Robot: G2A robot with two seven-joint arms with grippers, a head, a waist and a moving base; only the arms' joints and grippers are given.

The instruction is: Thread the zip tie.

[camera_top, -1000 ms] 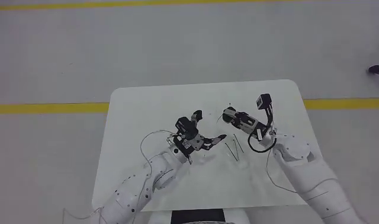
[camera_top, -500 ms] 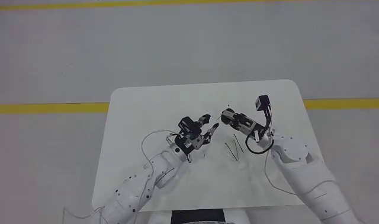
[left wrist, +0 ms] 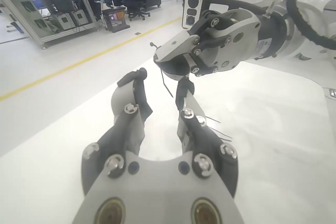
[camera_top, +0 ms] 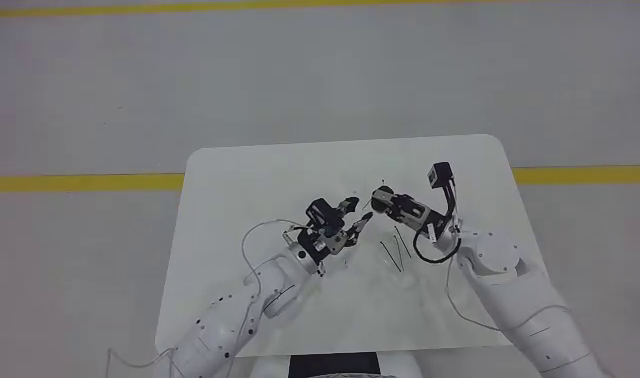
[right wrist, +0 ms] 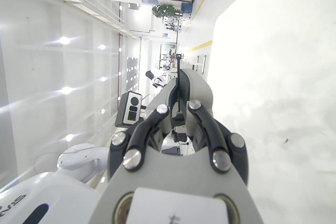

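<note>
- White table (camera_top: 250, 178) first, since it is the biggest thing: both sets of jaws hang above its middle, close together and facing each other. What does the right gripper (camera_top: 379, 197) have?
- Its jaws are pressed together on the zip tie (left wrist: 166, 83). In the left wrist view the right gripper (left wrist: 158, 58) points toward the left one, and the black strap passes through the closed tips. The head sticks out above them, and the thin tail hangs below, toward the table (left wrist: 262, 156).
- And from its own wrist?
- Same grip. The zip tie (right wrist: 178, 62) runs along the seam between the two pads and pokes out past the tips of the right gripper (right wrist: 182, 75).
- The left gripper (camera_top: 358, 210)?
- Spread, holding nothing. In its own view the left gripper (left wrist: 163, 79) has the hanging tail showing in the gap between its fingers (left wrist: 136, 94), nearer the finger on the right arm's side. Whether the tail touches that finger I cannot tell.
- Anything smaller?
- Spare zip ties (camera_top: 396, 248), a few thin black strips lying flat on the table near both sets of jaws, on the robot's side of the right pair, touched by neither. From the left wrist, the spare zip ties (left wrist: 219, 130) are fine lines just past one left finger.
</note>
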